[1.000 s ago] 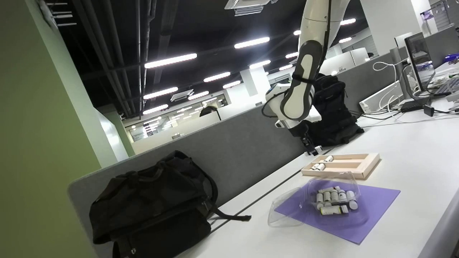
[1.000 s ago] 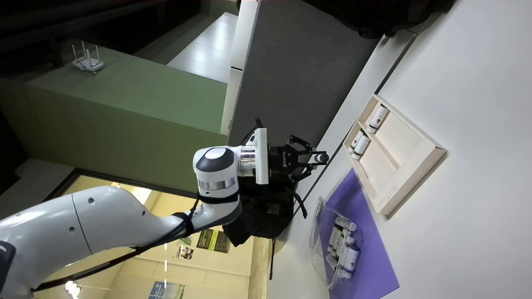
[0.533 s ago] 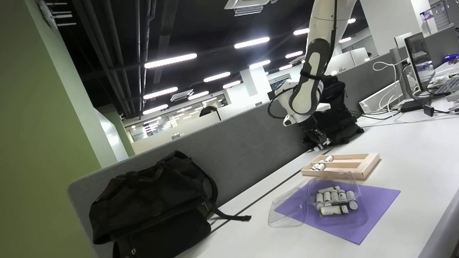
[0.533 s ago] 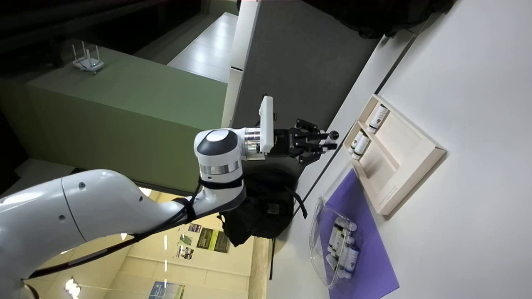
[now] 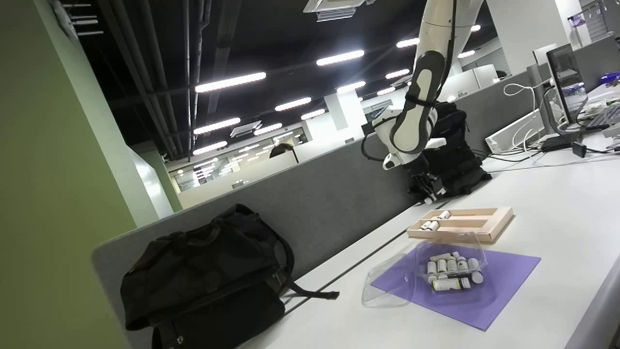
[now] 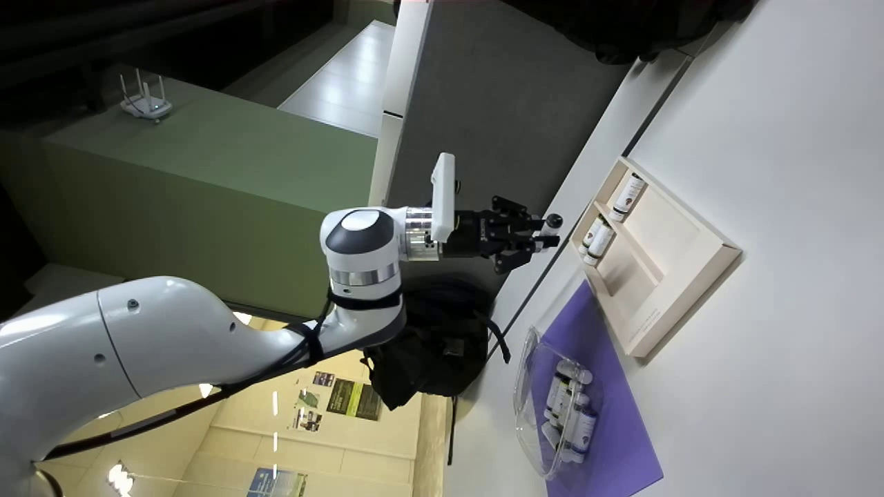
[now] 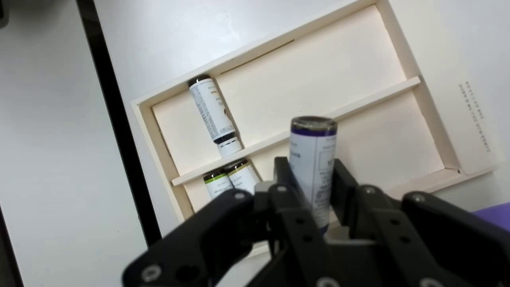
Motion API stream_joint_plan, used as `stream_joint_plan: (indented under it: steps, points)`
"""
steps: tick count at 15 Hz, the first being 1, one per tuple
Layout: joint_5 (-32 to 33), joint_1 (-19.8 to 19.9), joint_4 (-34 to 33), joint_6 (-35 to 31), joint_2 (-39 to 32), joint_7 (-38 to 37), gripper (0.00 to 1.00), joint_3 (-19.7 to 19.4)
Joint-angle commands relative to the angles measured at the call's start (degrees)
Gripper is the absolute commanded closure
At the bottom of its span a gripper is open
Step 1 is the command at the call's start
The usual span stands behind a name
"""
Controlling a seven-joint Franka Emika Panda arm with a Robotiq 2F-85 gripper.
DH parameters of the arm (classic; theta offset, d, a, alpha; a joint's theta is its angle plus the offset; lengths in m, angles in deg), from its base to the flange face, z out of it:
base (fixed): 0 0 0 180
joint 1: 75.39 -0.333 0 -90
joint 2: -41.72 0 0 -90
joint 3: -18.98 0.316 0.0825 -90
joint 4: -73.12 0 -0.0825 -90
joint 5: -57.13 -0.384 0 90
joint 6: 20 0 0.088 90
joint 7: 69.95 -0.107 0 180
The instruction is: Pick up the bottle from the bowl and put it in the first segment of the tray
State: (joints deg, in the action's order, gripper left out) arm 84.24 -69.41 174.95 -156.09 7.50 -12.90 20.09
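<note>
The wrist view looks past my fingers [image 7: 346, 187], from very near, down onto the tray [image 7: 314, 79]. In an exterior view the camera, tilted and farther off, faces the grey partition [image 5: 339, 194] and the ceiling [image 5: 281, 43]. In an exterior view it is turned on its side, with my arm [image 6: 200, 335] large at the left. All three views share the tray and the purple mat [image 6: 618, 428], but the wrist view catches only a small piece of this mat.

Arm [image 6: 186, 331]: white, dark oval joint cap [image 6: 359, 241], silver wrist collar [image 6: 418, 229], black cable [image 6: 231, 390], black straps [image 6: 366, 301]; gripper [image 7: 312, 172]: black linkages, silver round screws [image 7: 151, 273]
</note>
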Motion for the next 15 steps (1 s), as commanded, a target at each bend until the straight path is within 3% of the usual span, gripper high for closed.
stream_joint_plan:
  steps: [1, 9, 15]
  points:
    - [-0.07, -0.41, -0.75, 0.28, -1.06, 3.72, 0.88, -0.69]
    - [-2.68, 2.42, -0.57, -4.86, -4.96, 20.27, 0.88, 0.19]
    - [-9.25, 4.16, -1.64, -8.23, -8.09, 22.74, 0.88, 0.59]
